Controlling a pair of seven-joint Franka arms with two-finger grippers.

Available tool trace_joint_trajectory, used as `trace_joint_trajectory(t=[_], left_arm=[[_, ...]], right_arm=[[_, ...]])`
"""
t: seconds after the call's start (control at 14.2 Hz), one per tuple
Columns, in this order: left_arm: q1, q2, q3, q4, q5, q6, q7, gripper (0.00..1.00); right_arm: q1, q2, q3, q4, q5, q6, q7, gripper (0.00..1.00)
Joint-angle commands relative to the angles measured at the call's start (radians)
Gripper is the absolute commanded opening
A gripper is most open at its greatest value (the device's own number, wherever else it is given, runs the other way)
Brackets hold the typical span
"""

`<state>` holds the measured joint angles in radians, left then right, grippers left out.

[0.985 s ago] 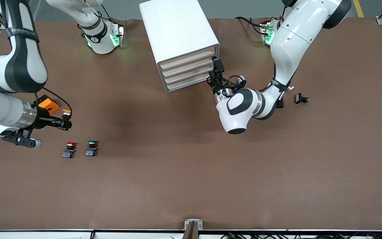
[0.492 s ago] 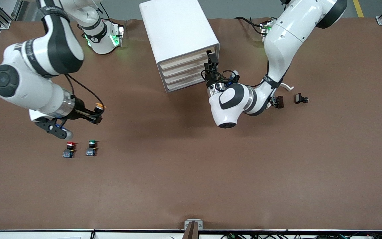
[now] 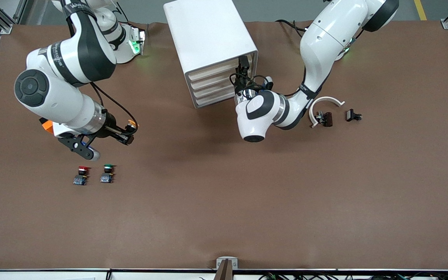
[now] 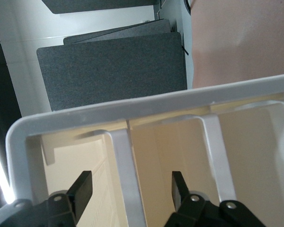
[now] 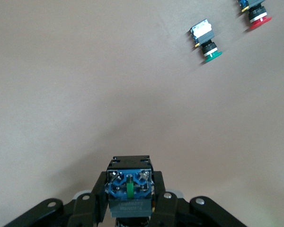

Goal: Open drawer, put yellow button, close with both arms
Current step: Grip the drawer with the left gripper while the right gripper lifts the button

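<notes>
Right gripper clamped on yellow button, up over bare table toward right arm's end; left gripper at front of cabinet, fingers parted astride white rib at top drawer, gripping nothing; drawer not pulled out; red-capped button beside green-capped button, nearer front camera than right gripper; white curved piece, small black parts toward left arm's end.

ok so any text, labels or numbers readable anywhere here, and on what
Right arm: white lettering on a black joint band, too small to read.
Left arm: small print on its black band, too blurred to read.
Yellow button: faint print on its blue base block, unreadable.
Nothing else carries text.
</notes>
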<state>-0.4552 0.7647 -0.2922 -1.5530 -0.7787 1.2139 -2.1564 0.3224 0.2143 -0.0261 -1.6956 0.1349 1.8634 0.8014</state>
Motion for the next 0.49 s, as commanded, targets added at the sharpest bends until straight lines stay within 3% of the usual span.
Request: trace_joint_trajectory(t=[0.0, 0.42], left_arm=[[-0.014, -0.001, -0.004, -0.015, -0.022, -0.005, -0.016, 0.59], [-0.013, 0.001, -0.004, -0.013, -0.022, -0.004, -0.011, 0.24]], right_arm=[[0.015, -0.012, -0.012, -0.013, 0.012, 0.011, 0.024, 0.00], [0.015, -0.012, -0.012, -0.012, 0.012, 0.011, 0.024, 0.00]])
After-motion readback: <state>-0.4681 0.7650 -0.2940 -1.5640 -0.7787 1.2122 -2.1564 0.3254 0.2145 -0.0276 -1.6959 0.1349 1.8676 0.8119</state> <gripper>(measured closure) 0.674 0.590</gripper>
